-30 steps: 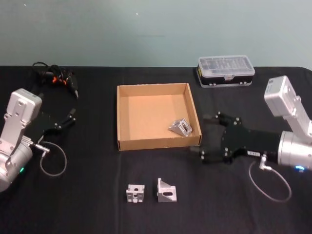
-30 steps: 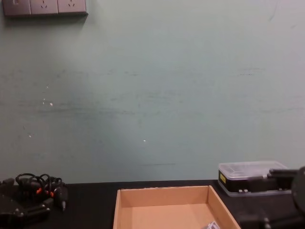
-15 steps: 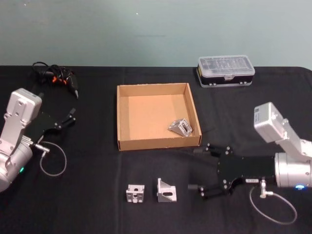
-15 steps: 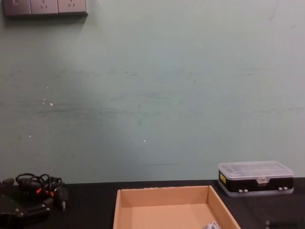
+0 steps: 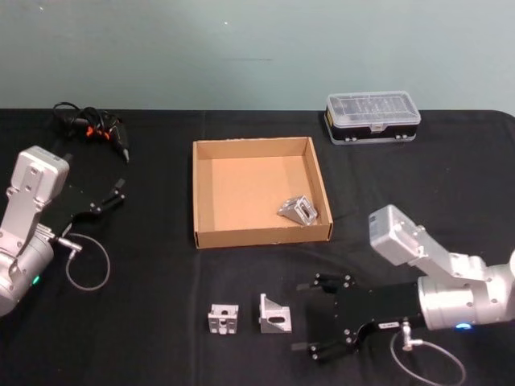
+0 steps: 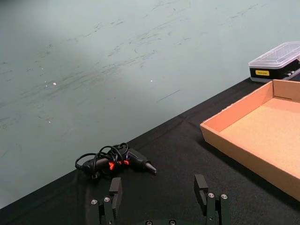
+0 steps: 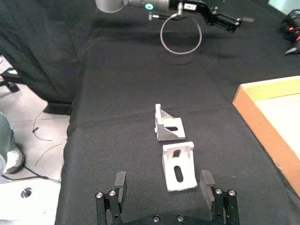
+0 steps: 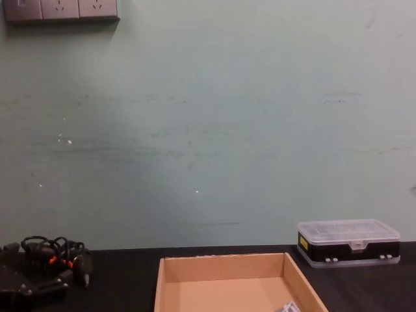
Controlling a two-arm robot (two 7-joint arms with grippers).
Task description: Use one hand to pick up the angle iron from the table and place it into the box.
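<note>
- The right hand (image 5: pixel 302 317) is down low over the desk (image 5: pixel 161 273), on the robot's side of the box (image 5: pixel 195 193) and a bit past its near right corner. Jaws are wide open, pointing left, nothing in them.
- The nearer angle iron (image 5: pixel 274 314) stands on the desk in front of the box's near wall, roughly level with the middle of that wall. It's just beside the open jaws. From the right wrist view it lines up with the gap between them, slotted face toward the camera. Can't tell if either finger is touching it.
- The second angle iron (image 5: pixel 224 318) is on the same strip of desk in front of the box, just left of the nearer one with a small gap between them.
- The third angle iron (image 5: pixel 298 209) is already in the box, lying tilted in the near right corner, close to the right wall.
- The left hand (image 6: pixel 158 187) is parked well off to the left of the box, jaws open and empty.
- A cable bundle (image 5: pixel 92 129) with orange marks sits out past the box's far left corner, well apart from it.
- A black case with a clear lid (image 5: pixel 372 117) sits past the box's far right corner, near the desk's back edge.
- The rest of the box floor is bare cardboard.
</note>
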